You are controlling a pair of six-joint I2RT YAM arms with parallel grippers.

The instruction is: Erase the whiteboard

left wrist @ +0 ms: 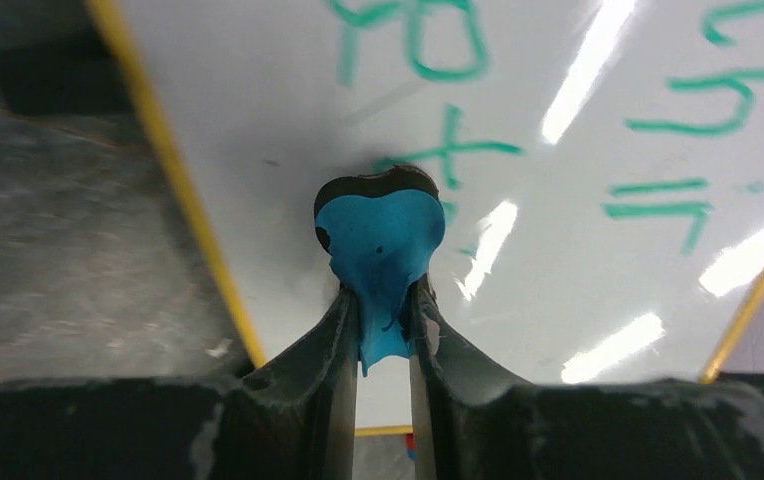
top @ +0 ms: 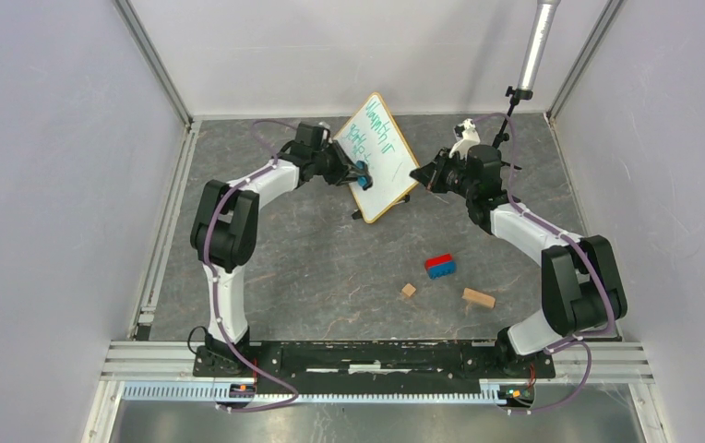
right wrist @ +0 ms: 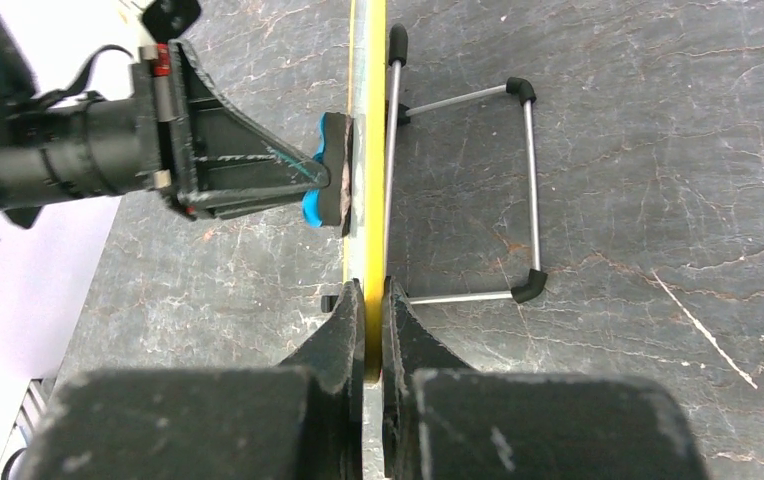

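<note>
The whiteboard [top: 378,152] stands tilted on its wire stand at the back middle, with green handwriting on its upper part [left wrist: 578,120]. My left gripper [top: 360,174] is shut on a blue eraser [left wrist: 382,240], whose dark pad is pressed against the board face below the green marks. The eraser also shows edge-on in the right wrist view [right wrist: 326,185]. My right gripper [top: 425,175] is shut on the board's frame edge [right wrist: 372,180], with one finger on each side of it, holding the board at its right corner.
The board's wire stand [right wrist: 518,190] with black feet rests on the grey mat behind the board. A red-and-blue block [top: 439,266], a small wooden cube [top: 409,290] and a wooden block [top: 478,297] lie nearer the front. A metal pole [top: 535,46] stands at the back right.
</note>
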